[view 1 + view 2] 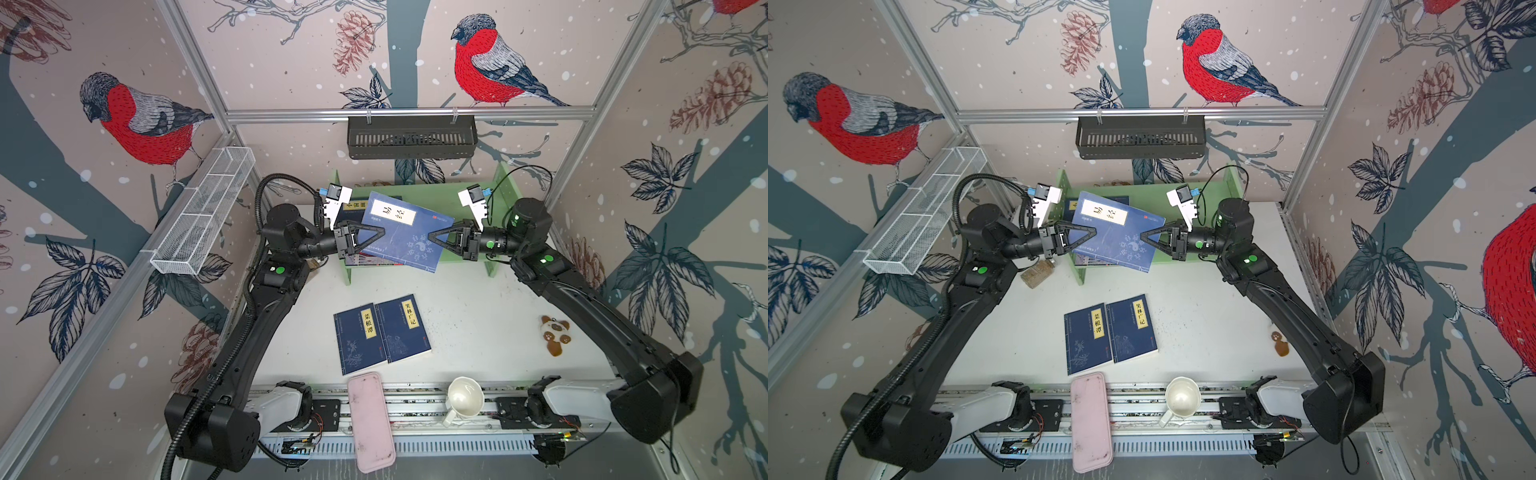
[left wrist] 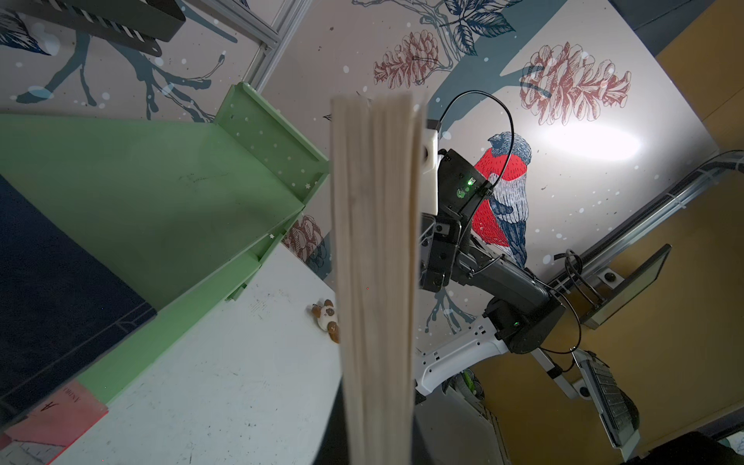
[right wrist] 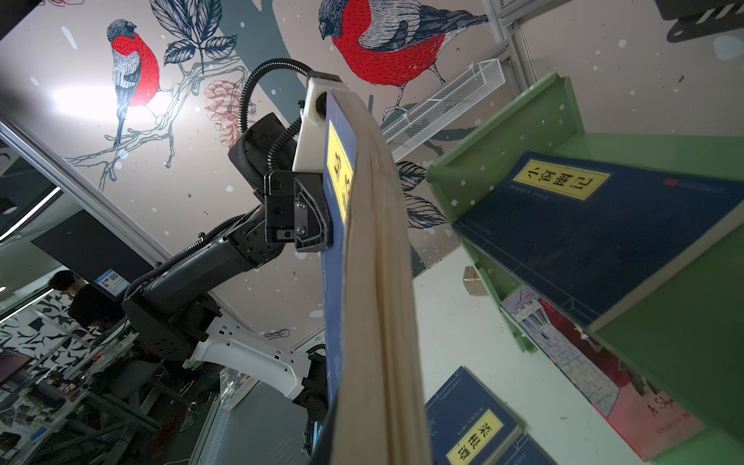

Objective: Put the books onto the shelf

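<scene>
At twelve o'clock over the shelf, the navy book hangs tilted, left gripper clamped on its nine-o'clock edge and right gripper on its three-o'clock edge (a light, floppy paperback likely sags unless pinched at both edges).

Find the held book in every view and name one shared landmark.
Top view: held book at centre, overlapping the shelf.
Top view: centre again, shelf behind.
Left wrist: its page edge fills the middle; shelf beside.
Right wrist: page edge mid-picture; shelf beside.
Shared landmark: the green shelf.
</scene>
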### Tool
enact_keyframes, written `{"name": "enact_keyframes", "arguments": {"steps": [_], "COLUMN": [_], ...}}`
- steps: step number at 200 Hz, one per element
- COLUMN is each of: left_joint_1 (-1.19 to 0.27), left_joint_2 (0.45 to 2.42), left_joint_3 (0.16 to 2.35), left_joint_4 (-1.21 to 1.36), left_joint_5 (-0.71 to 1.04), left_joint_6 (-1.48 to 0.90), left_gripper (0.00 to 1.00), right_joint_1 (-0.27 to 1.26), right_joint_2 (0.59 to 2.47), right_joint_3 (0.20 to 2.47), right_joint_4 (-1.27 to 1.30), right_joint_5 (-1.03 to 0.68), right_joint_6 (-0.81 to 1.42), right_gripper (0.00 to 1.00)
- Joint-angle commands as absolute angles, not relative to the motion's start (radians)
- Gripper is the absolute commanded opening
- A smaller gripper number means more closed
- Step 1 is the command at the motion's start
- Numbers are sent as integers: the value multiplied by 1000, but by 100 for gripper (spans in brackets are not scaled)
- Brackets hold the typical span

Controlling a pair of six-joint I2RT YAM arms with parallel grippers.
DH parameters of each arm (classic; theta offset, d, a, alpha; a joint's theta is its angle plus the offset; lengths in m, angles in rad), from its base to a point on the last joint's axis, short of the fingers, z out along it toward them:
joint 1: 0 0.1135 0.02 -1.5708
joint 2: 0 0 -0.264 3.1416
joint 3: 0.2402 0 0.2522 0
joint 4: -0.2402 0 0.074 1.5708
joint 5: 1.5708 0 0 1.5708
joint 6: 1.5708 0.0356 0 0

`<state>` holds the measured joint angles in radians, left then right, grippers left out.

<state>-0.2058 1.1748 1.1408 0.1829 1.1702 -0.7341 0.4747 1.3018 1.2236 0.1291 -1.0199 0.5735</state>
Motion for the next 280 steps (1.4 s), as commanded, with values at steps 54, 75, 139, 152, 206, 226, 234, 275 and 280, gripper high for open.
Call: {"name": "enact_keyframes", "arguments": {"steps": [54, 75, 139, 152, 206, 226, 234, 275, 280], "left_joint_1": [-202, -201, -193, -193, -192, -186, -182, -161, -161], "left_joint_2": [1190, 1198, 1190, 1186, 1159, 1153, 1152, 1159, 1160], "left_joint_3": [1187, 1197, 1133, 1122, 1112, 1155, 1189, 1252, 1246], "left_joint_4": [260, 261, 369, 400, 313, 168, 92, -20, -3], "left_joint_5": [1137, 1120, 1071, 1074, 1065, 1034, 1015, 973, 989], "left_joint_6": [-752, -755, -878, -903, -800, -651, -578, -499, -513], "left_gripper": [0, 0, 0, 0, 4, 19, 33, 71, 73], "right_joint_1": [472, 480, 561, 567, 562, 540, 527, 502, 502], "right_joint_2": [1267, 1258, 1248, 1273, 1296, 1298, 1300, 1296, 1296], "right_joint_3": [1083, 1024, 969, 975, 1032, 1081, 1097, 1187, 1203], "right_joint_4": [453, 570, 706, 707, 632, 525, 492, 352, 312], "right_joint_5": [-980, -971, -897, -897, -903, -925, -937, -1050, -1053], "right_joint_6": [767, 842, 897, 900, 862, 811, 797, 732, 703], "right_gripper": [38, 37, 32, 24, 1, 1, 1, 1, 0]}}
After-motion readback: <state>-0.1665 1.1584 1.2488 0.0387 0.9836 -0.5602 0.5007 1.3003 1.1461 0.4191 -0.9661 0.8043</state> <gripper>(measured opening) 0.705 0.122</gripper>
